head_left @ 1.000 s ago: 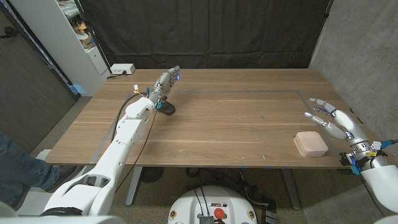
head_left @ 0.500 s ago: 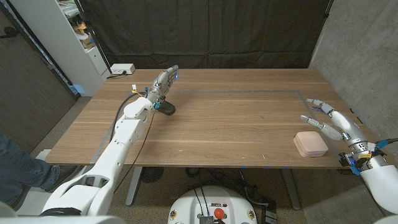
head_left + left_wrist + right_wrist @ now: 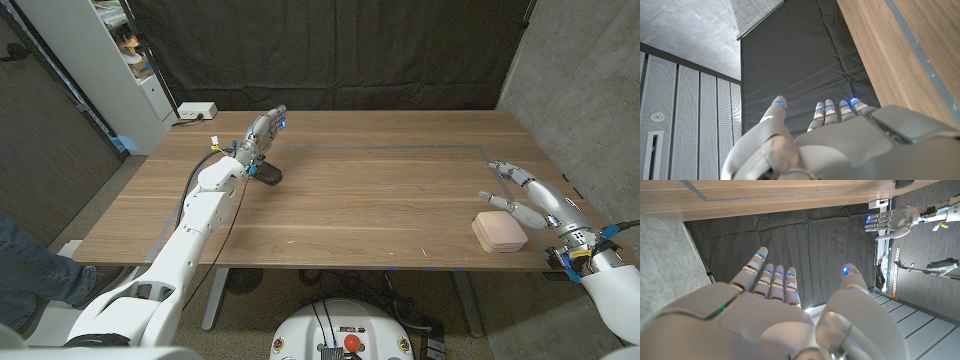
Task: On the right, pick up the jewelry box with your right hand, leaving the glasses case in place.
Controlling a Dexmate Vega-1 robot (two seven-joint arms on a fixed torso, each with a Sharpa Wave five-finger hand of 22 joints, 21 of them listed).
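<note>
A: Where does the jewelry box point(image 3: 499, 231) sit?

B: On the worktop point(image 3: 360, 200), toward four o'clock near the front edge. It is pale pink and lies flat, with nothing on it.

A: And the right hand point(image 3: 535, 197)?

B: It hovers just beyond the box, at about two o'clock from it, fingers point(image 3: 503, 170) spread apart and holding nothing. That open spread looks meant to straddle the box before closing; no fingertip touches the lid.

A: The glasses case point(image 3: 266, 174)?

B: The dark item at about ten o'clock, well apart from the box, is probably it. The left hand point(image 3: 262, 134) is beside it, fingers straight and close together, gripping nothing, likely parked there since the task needs only the right hand.
</note>
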